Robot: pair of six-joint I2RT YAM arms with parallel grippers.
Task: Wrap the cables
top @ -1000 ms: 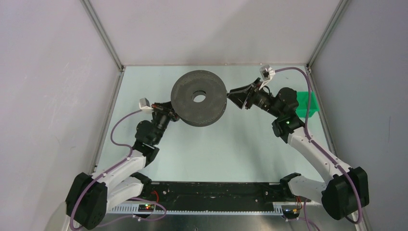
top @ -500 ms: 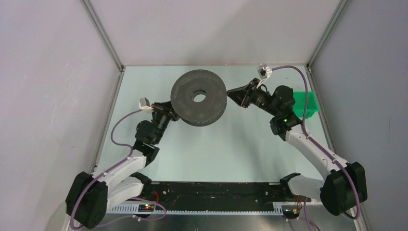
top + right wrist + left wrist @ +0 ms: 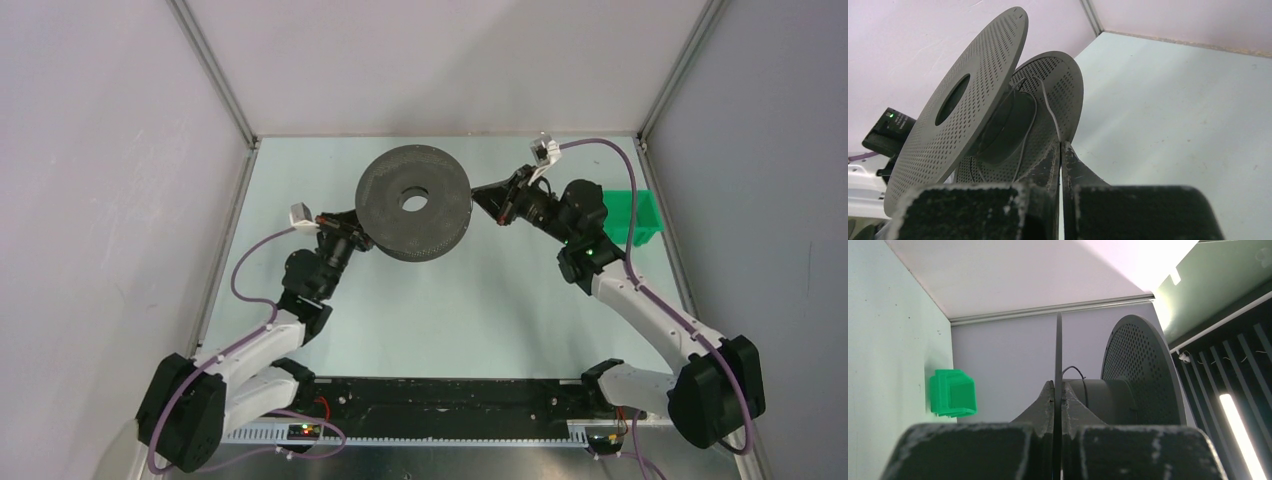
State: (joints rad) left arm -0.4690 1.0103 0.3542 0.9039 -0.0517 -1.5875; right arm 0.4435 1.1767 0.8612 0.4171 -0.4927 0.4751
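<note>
While the left claw (image 3: 357, 227) is clamped shut on the rim of the spool (image 3: 413, 203), holding it tilted near the far edge of the surface (image 3: 450, 310), the right claw (image 3: 482, 196) is pinched closed on the cable (image 3: 1049, 109) just beside the spool's right side.

In the left wrist view the jaws meet on the thin edge of one flange (image 3: 1058, 340). Beyond it sits the hub (image 3: 1098, 400), with a small dark loop of cable standing up off it.

In the right wrist view a single strand leaves the closed jaws, crosses the inner face of the lower flange and reaches the hub. There a few turns hang loose rather than lying tight against it.

The wrapping looks begun but early. Only a handful of slack loops are on the hub, and most of it is bare. How much cable is left to wind cannot be told. The overhead view shows no free length on the surface, though the strand may be too thin to show there.

What seems to remain is to lay more turns around the hub, draw the slack ones snug and secure the end. A green bin (image 3: 635, 215) sits at the right edge of the surface, apart from both claws.
</note>
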